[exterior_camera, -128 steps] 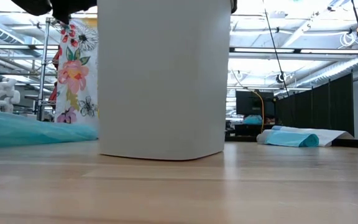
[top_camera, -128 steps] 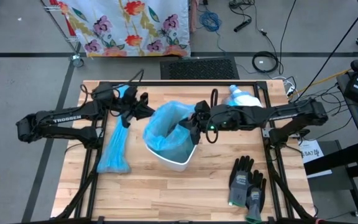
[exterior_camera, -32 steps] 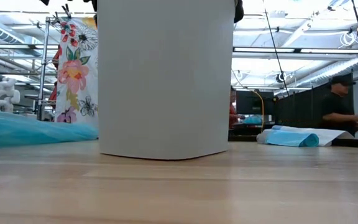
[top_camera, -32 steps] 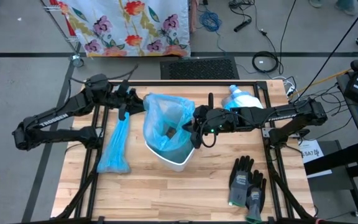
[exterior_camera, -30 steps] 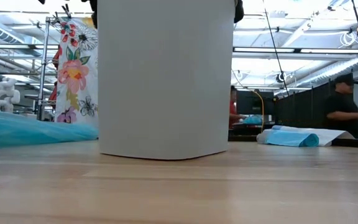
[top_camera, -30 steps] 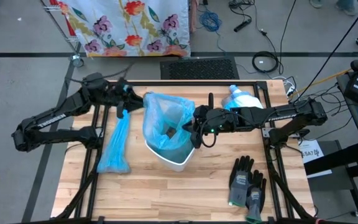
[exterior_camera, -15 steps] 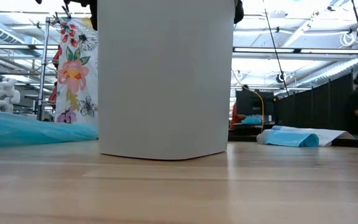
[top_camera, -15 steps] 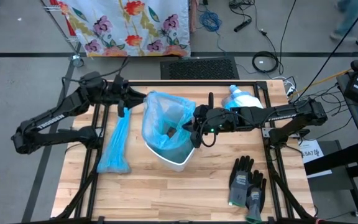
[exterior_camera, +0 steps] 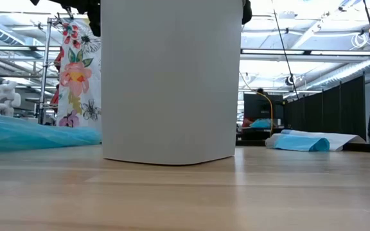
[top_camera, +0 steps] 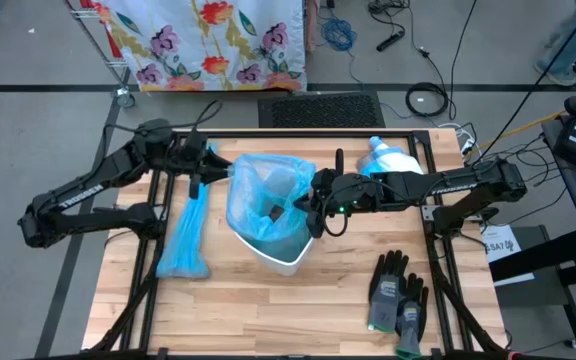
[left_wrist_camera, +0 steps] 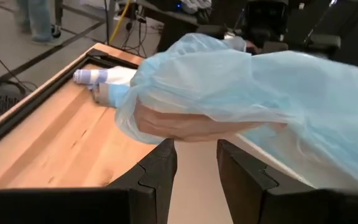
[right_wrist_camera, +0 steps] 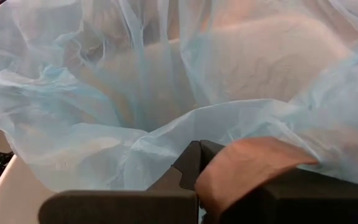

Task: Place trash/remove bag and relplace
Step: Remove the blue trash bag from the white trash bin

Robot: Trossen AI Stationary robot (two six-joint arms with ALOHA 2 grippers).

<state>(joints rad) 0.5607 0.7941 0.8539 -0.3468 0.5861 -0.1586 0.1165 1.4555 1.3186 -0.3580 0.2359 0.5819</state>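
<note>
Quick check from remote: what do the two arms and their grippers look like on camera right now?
Both arms are dark, slim and jointed, with black cables along them. The left arm carries white TROSSEN lettering on its forearm link; the right arm has paler lettering and a small green light near its wrist. The left gripper ends in two blocky black fingers with angled steps. The right gripper has matching dark fingers.

Two black jointed arms; white TROSSEN lettering on left arm [top_camera: 83, 187]; dark blocky pincer fingers [left_wrist_camera: 157, 177].
</note>
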